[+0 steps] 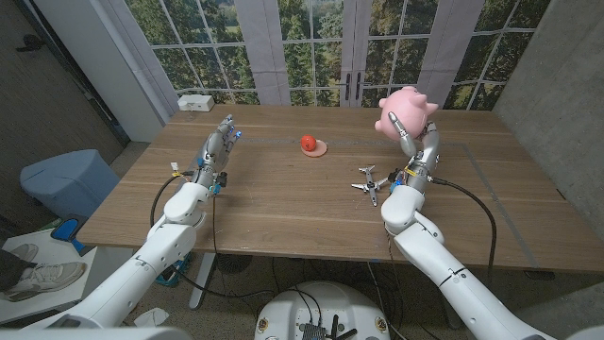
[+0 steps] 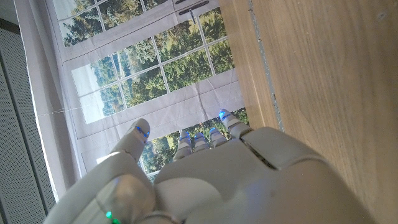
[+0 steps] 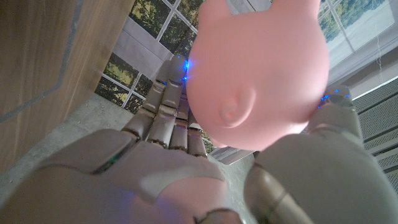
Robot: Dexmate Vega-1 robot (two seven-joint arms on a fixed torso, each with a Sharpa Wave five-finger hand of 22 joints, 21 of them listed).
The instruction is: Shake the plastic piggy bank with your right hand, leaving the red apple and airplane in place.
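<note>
**One pink pig held aloft, two things lying on the desk**

One smooth, rounded pink piggy bank (image 1: pixel 407 108) of glossy plastic, with stubby ears and a small nub on its side, is up in the air above the far right part of the wooden desk (image 1: pixel 283 203). The right hand (image 1: pixel 412 142) grips it from the near side, fingers (image 3: pixel 168 115) wrapped along one side and the thumb pressing the other, with the forearm tilted only slightly up from the elbow. The red apple (image 1: pixel 309 144), round and shiny, sits on a small pale disc near the middle of the far side. The airplane (image 1: pixel 368 182), a thin grey spiky shape, lies flat on the grainy boards just beside the right forearm. The left hand (image 1: pixel 215 151) holds nothing, its pale jointed fingers (image 2: pixel 205 138) stretched out side by side, slightly apart, over the desk's left part, well apart from the apple.
</note>
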